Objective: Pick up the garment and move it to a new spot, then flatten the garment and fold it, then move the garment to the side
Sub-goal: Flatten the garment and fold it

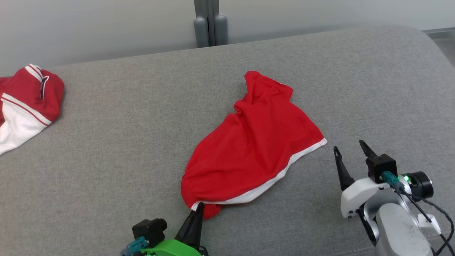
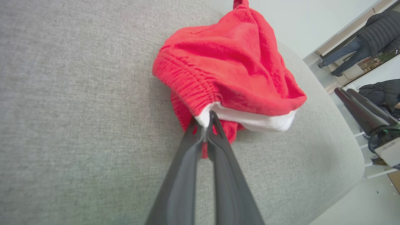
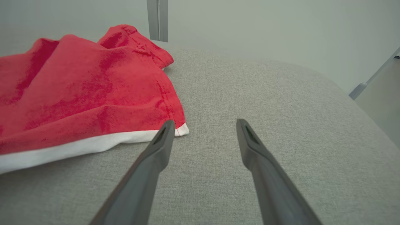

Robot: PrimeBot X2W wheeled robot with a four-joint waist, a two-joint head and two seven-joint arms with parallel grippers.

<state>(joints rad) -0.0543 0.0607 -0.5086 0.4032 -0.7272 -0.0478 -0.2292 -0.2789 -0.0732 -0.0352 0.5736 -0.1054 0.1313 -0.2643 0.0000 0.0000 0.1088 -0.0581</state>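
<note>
Two garments lie on the wide grey woven-fabric surface (image 1: pixel 117 117), well apart from each other. At the far left is a heaped red and white garment with striped trim (image 1: pixel 26 103). It sits near the edge, and I judge that it is set aside there so that the middle is free for work.

Next, at the lower middle of the head view, the left gripper (image 1: pixel 196 212) with its green body is closed on the near corner of the task's thing, a crumpled red cloth garment with a white hem band (image 1: pixel 252 145). The left wrist view shows this well: the two dark fingers (image 2: pixel 226 165) press together with the white hem and a bit of red cloth between their tips. The grip is at a corner and low to the surface, probably because a corner gives a clear edge to pinch and lets the cloth hang open when it is lifted.

The garment itself lies in the middle of the surface. It is bunched toward the pinched corner and spreads wider to the back right, so it is not flat.

To the right, the right gripper (image 1: pixel 349 146) is open and holds nothing, its fingers apart and just beside the other white-hemmed corner. I judge it is placed there to take that second corner, so that both arms can carry the garment to a new spot.
</note>
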